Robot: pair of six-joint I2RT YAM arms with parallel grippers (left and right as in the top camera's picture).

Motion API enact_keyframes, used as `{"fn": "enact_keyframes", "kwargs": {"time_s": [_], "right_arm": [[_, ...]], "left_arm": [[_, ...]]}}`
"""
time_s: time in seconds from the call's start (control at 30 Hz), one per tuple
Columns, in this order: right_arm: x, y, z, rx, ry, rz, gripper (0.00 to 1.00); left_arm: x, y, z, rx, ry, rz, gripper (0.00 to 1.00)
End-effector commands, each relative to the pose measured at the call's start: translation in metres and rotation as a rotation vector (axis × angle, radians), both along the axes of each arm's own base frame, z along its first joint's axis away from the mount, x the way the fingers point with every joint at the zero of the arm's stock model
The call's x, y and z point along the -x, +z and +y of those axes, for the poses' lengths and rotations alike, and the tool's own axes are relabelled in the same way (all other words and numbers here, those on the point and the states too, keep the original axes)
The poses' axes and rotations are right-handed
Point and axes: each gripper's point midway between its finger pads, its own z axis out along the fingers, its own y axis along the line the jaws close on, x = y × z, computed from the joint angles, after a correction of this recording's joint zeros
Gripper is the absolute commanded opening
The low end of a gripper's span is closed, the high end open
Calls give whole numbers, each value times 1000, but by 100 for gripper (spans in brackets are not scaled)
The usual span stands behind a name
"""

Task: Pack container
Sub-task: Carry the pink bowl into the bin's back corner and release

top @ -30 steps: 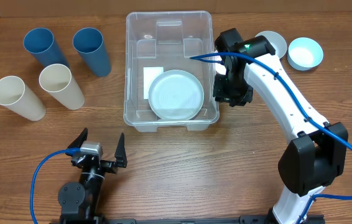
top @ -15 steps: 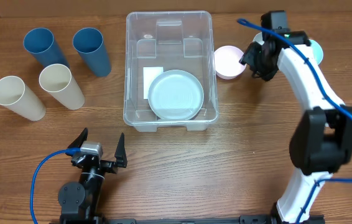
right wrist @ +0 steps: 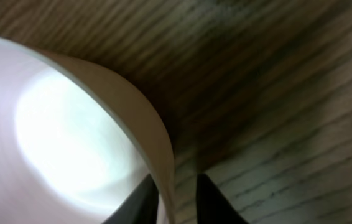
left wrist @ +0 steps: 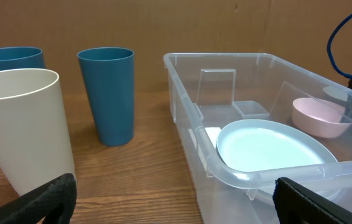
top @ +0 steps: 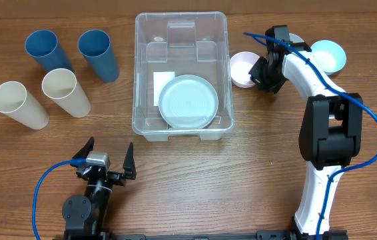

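The clear container (top: pixel 180 16) sits at the table's middle back with a pale blue plate (top: pixel 188 101) lying on its bottom. The left wrist view shows the container's (left wrist: pixel 226 58) near corner and the plate (left wrist: pixel 275 148) inside. A pink bowl (top: pixel 243 67) stands just right of the container. My right gripper (top: pixel 263 73) is at that bowl's right rim. In the right wrist view the gripper (right wrist: pixel 175 177) has narrowed on the bowl (right wrist: pixel 70 143), one finger inside the wall and one outside. My left gripper (top: pixel 107 157) rests open at the front left, holding nothing.
Two blue cups (top: pixel 42 50) (top: pixel 98 55) and two cream cups (top: pixel 18 105) (top: pixel 65 92) lie left of the container. A light blue bowl (top: pixel 327 56) and a white bowl (top: pixel 296 41) sit at the back right, beside the right arm.
My right arm left the container's right side, swung out to the bowls at the back right, then came onto the pink bowl's rim and narrowed its jaws there. The left arm stayed still.
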Motion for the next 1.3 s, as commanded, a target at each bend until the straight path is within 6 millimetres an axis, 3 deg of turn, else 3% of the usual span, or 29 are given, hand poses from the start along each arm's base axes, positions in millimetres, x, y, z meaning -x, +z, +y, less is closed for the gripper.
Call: {"fn": "enact_keyframes", "kwargs": {"time_s": [0.0,0.13,0.27,0.3,0.4,0.5,0.6,0.8,0.9,0.97,1.13,1.27], "right_arm": [[-4,12,-5,29,-14,-5,15],[-6,49,-14,84,-21,-26,7],[-9,116,-24,136,-16,-103,4],[-8,145,-25,149,-3,-141,4],[-4,200,-25,150,8,-231,4],[5,258,-6,136,64,-359,4],[10,288,36,130,205,-466,4],[10,292,106,231,337,-553,4],[-1,276,132,299,373,-569,4],[-8,264,137,323,376,-560,4],[-34,213,142,403,393,-508,4],[-56,187,141,496,415,-514,4]], "left_arm": [[0,0,0,-8,-4,-7,100],[0,0,0,-8,-4,-7,100],[0,0,0,-8,-4,-7,100],[0,0,0,-8,-4,-7,100],[0,0,0,-8,-4,-7,100],[0,0,0,-8,-4,-7,100],[0,0,0,-8,-4,-7,100],[0,0,0,-8,-4,-7,100],[0,0,0,-8,-4,-7,100],[0,0,0,-8,-4,-7,100],[0,0,0,-8,-4,-7,100],[0,0,0,-8,-4,-7,100]]}}
